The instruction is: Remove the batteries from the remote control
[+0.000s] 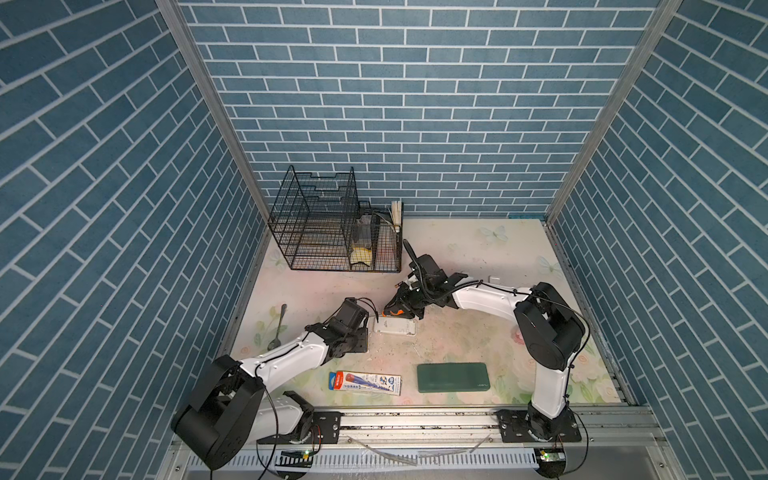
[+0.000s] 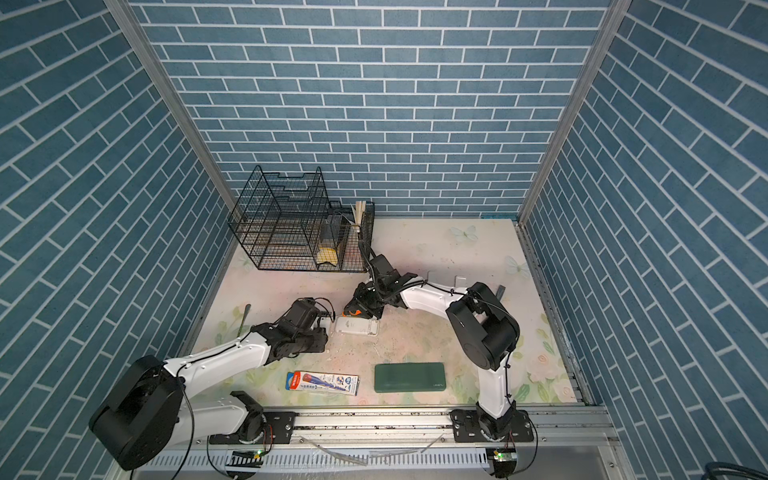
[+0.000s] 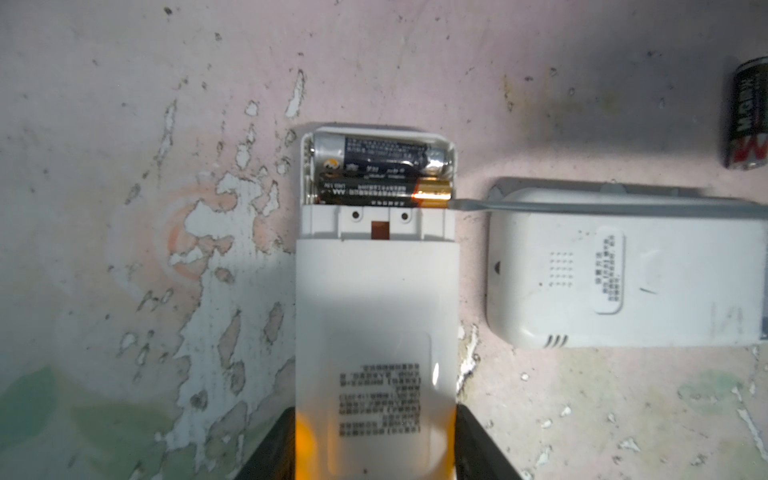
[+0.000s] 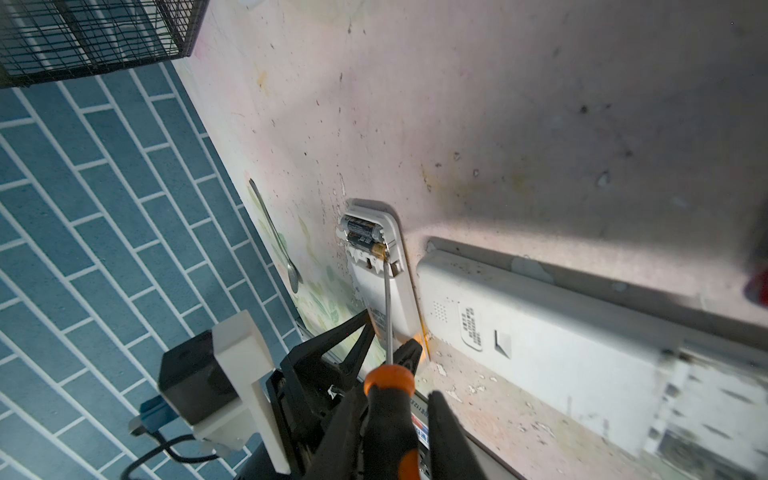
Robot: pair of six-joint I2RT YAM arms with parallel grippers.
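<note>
Right gripper (image 4: 399, 419): clenched on the orange-and-black-handled steel screwdriver (image 4: 388, 386), tip set at the gold end of the lower of two black cylindrical batteries (image 3: 384, 193). Left gripper (image 3: 374, 449): clamped on the slim white plastic remote control (image 3: 376, 324), batteries seated in its open bay. Risk judged: tip slipping off, or battery springing away.

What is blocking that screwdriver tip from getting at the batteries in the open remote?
Nothing visible. The remote lies with its battery bay uncovered, both batteries exposed. The right gripper holds the screwdriver, whose tip already sits at the gold end of the nearer battery. The left gripper clamps the remote's far end, clear of the bay.
</note>
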